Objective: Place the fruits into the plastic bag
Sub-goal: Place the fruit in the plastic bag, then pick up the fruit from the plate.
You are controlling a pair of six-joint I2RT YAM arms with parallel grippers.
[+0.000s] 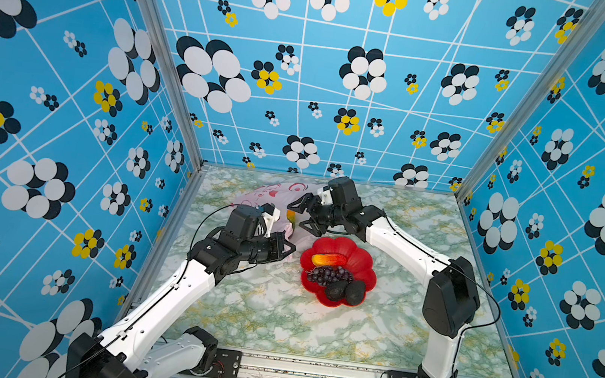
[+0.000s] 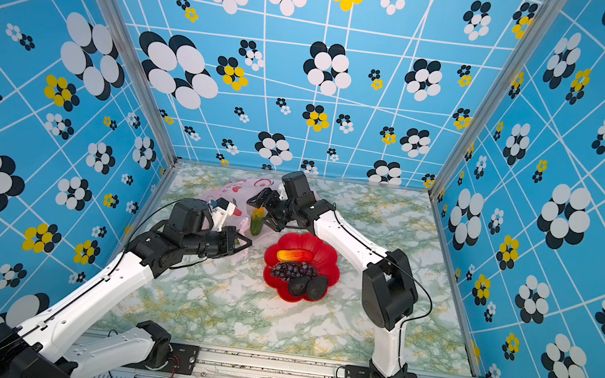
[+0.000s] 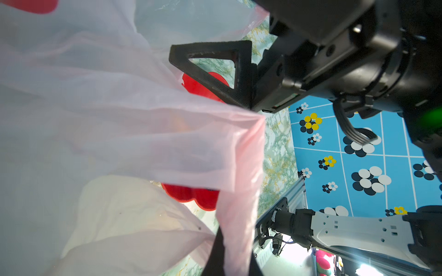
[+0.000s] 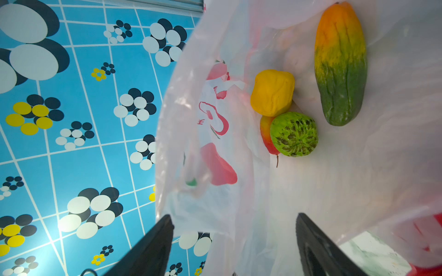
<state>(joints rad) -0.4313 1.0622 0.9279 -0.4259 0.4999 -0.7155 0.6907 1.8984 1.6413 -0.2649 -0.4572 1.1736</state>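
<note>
The left gripper [image 1: 288, 250] is pinched on the rim of the plastic bag [image 1: 272, 194], evidently to keep its mouth raised and open. The right gripper [image 4: 234, 218] stands spread at that mouth, empty. Four fruits lie inside, including a long green-orange fruit [image 4: 340, 64]. The grape bunch [image 1: 329, 275], an orange fruit [image 1: 327, 259] and two dark fruits [image 1: 345, 291] lie on the red dish [image 1: 363, 256]

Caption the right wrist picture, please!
Open right hand facing yellow fruit, round green fruit and long orange-green fruit inside a pink plastic bag.

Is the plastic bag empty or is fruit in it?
Not empty: a yellow fruit, a round green fruit and a long orange-green fruit lie inside the plastic bag.
</note>
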